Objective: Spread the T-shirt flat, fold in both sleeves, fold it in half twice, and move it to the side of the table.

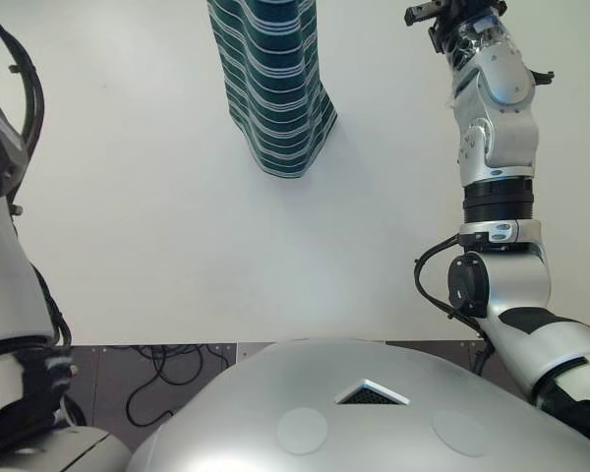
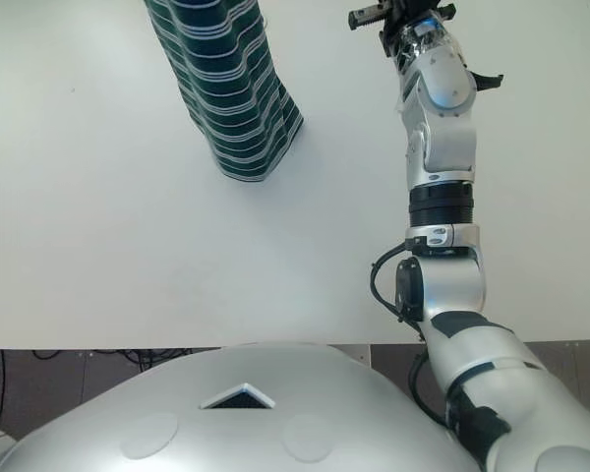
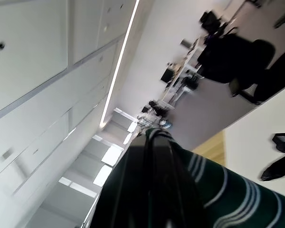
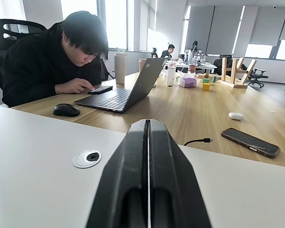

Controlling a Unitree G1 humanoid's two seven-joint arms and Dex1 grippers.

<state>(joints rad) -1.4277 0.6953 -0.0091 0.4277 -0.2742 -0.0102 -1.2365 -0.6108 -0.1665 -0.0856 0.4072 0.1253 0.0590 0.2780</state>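
T-shirt [image 1: 273,88] top cropped (upper edge)

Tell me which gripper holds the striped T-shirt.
The left gripper: it is shut on the green striped T-shirt. The right gripper is shut on nothing.

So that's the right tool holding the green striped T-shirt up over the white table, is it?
No, it is the left tool holding the green striped T-shirt up over the white table; the left wrist view shows the fabric gripped in it. The right tool is shut on nothing.
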